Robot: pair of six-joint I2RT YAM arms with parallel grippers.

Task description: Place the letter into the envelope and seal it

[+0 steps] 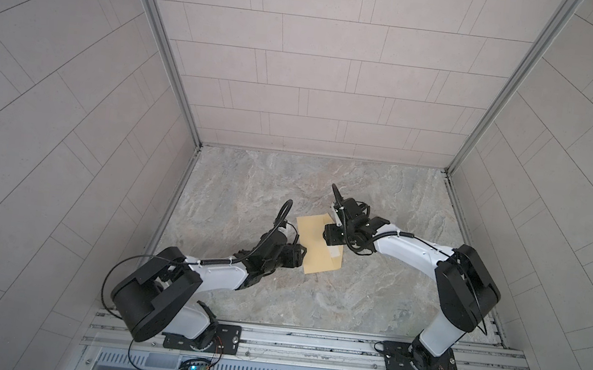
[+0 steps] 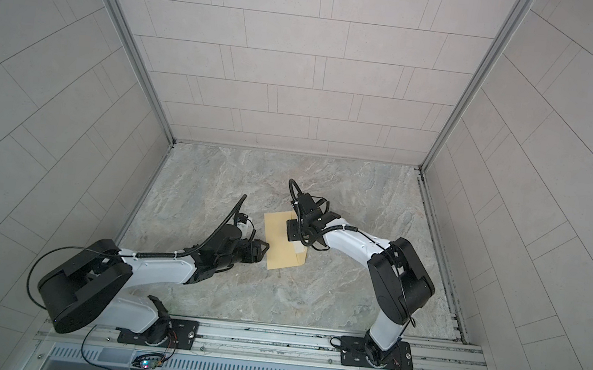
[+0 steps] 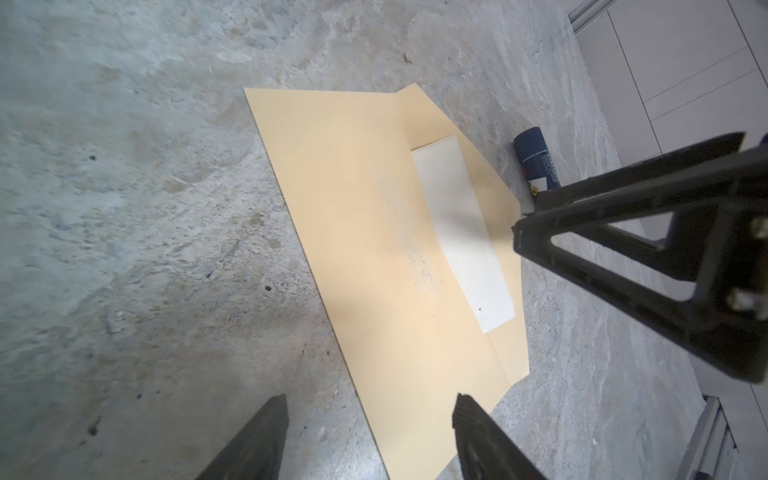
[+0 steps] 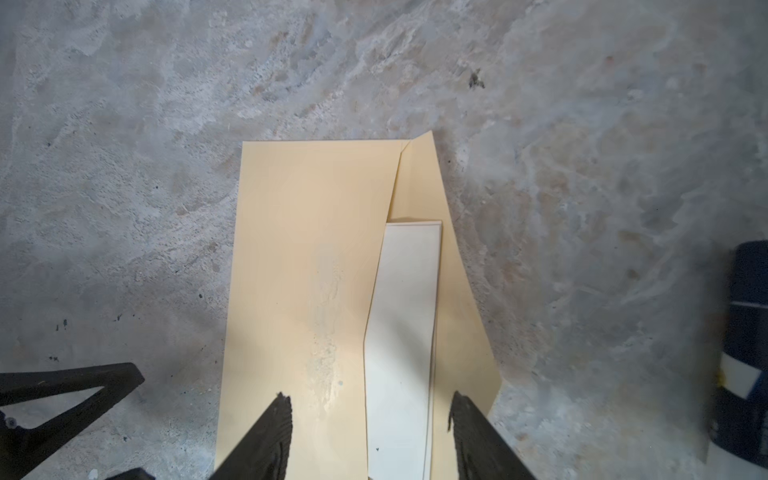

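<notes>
Marble tabletop (image 3: 124,208): letter (image 3: 457,232) half hidden in envelope (image 3: 353,208); left hand (image 3: 370,415), right hand (image 4: 368,415) both spread wide, empty.

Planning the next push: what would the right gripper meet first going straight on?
Probably the letter sticking out of the envelope, just ahead of the right gripper; depth is unclear.

The envelope (image 3: 365,232) is matt tan paper with a pale, chalky scuffed patch. The letter (image 3: 461,232) is smooth off-white paper. The bench (image 3: 124,166) looks like dull, mottled grey stone. The left tool (image 3: 370,401) and right tool (image 4: 370,399) have matt black, grainy fingers (image 4: 270,436).
</notes>
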